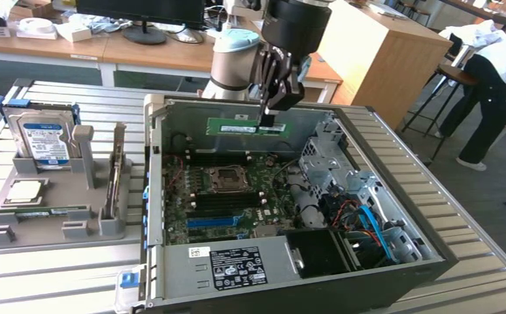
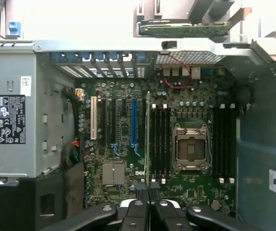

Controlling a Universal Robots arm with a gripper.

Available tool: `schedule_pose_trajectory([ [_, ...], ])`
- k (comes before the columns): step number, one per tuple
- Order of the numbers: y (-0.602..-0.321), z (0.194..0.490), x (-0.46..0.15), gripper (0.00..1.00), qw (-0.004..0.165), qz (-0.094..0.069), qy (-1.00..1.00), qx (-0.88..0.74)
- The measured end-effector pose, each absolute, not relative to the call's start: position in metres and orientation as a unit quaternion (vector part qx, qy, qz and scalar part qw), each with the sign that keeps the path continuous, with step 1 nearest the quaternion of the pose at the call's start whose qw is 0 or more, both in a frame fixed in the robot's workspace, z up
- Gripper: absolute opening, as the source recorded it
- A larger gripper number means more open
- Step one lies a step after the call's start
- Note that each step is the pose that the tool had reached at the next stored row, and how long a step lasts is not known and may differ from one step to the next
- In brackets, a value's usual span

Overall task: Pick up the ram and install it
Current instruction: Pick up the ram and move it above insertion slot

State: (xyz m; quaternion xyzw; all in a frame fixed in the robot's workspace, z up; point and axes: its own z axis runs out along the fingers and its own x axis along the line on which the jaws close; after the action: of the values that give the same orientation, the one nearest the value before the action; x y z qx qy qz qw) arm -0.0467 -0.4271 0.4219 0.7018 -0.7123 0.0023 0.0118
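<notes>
The ram (image 1: 240,126) is a long green stick held level above the open computer case (image 1: 427,261), over the case's middle. My gripper (image 1: 269,120) is shut on its end that lies toward the exterior view's right. In the wrist view the ram (image 2: 148,134) shows edge-on as a thin line running from my gripper (image 2: 148,191) across the motherboard (image 2: 123,120). It hangs over the board beside the black memory slots (image 2: 160,139) next to the CPU socket (image 2: 191,149). More black slots (image 2: 222,144) lie on the socket's other side.
A grey holder (image 1: 35,226) on the exterior view's left carries a hard drive (image 1: 46,140) and other parts. Inside the case are the power supply (image 1: 227,261), a metal drive cage (image 1: 336,160) and blue cables (image 1: 371,219). A person (image 1: 497,85) stands at the far right.
</notes>
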Motion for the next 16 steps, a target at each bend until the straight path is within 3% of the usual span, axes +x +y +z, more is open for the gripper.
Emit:
schedule_pose_trajectory([
  [16, -0.409, 0.421, -0.047, 0.11, 0.012, 0.002, -0.712, 0.702],
])
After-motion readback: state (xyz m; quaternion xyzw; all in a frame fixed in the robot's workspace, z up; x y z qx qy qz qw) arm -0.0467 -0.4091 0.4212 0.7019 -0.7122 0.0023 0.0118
